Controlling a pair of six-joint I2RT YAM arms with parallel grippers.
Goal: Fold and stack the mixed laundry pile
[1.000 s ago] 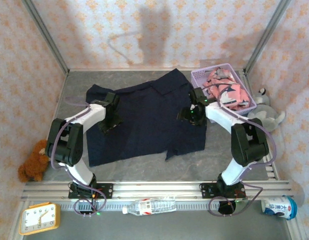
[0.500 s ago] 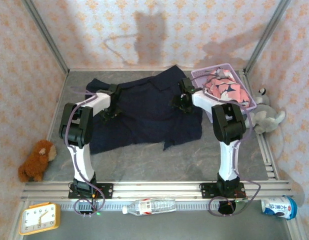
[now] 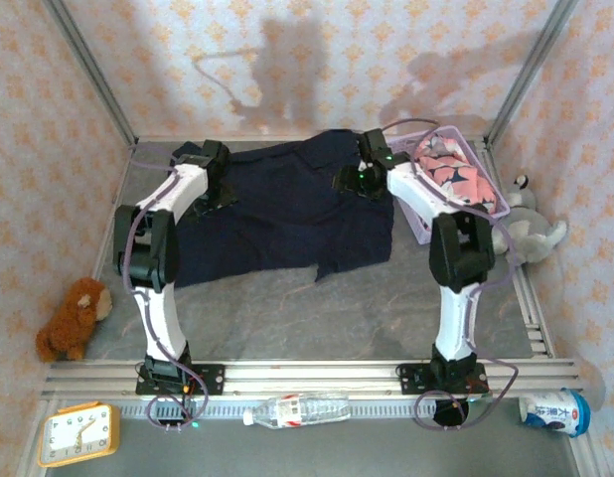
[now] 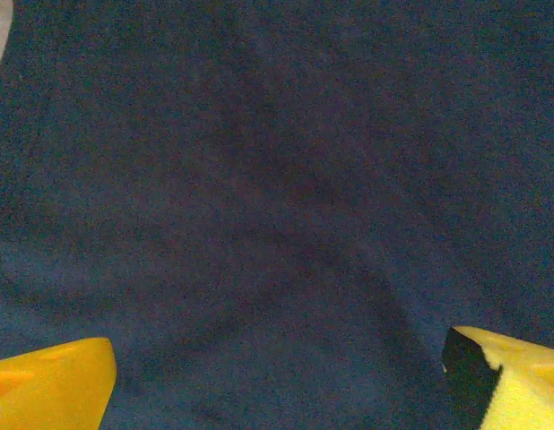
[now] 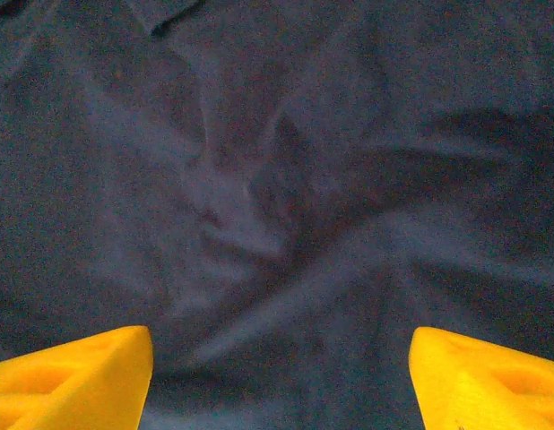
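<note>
The dark navy cloth (image 3: 287, 214) lies spread flat across the far half of the table, its near hem ragged. Both arms reach far out over it. My left gripper (image 3: 216, 187) hovers over the cloth's far left part, and in the left wrist view my left gripper (image 4: 277, 381) is open, its yellow fingertips (image 4: 53, 383) wide apart over smooth navy cloth (image 4: 277, 179). My right gripper (image 3: 357, 181) hovers over the far right part. It is open too (image 5: 281, 363), over wrinkled navy cloth (image 5: 259, 215). The salmon-pink shark-print cloth (image 3: 454, 177) lies bunched in the basket.
The lavender basket (image 3: 494, 204) stands at the back right, next to my right arm. A grey plush toy (image 3: 531, 227) lies beyond the right rail and a brown teddy (image 3: 69, 318) at the left. A clock (image 3: 78, 435), bottle (image 3: 302, 407) and cup (image 3: 555, 409) sit along the front.
Both arms have stretched further toward the back wall, and the navy cloth has slid back with them. The left gripper's jaws have widened.
</note>
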